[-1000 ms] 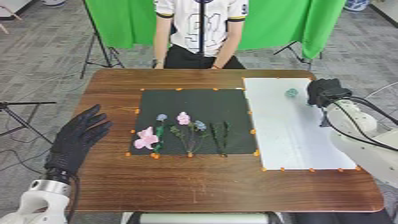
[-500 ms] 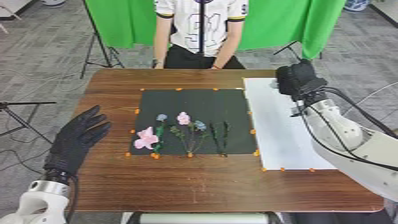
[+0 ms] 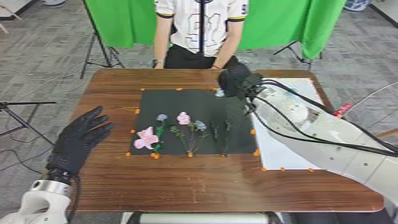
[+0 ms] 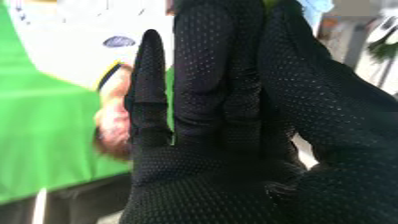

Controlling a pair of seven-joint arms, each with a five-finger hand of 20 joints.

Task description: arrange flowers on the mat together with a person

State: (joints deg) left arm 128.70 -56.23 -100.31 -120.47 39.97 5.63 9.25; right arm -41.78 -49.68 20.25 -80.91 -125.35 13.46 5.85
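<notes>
- The right hand (image 3: 234, 82) pinches the pale blue flower (image 3: 219, 93) between thumb and fingers, over the far right corner of the black mat (image 3: 182, 104).
- The left hand (image 3: 80, 136) is released, fingers relaxed, over the tabletop (image 3: 111, 175) beside the mat.
- The flower looks light, its stem probably thin and bendable, its petals soft and easily crushed; the stem just below the blossom seems the best hold.
- The blossom pokes out by the right hand's fingertips; the glove hides most of the stem, so I can't tell its long axis.
</notes>
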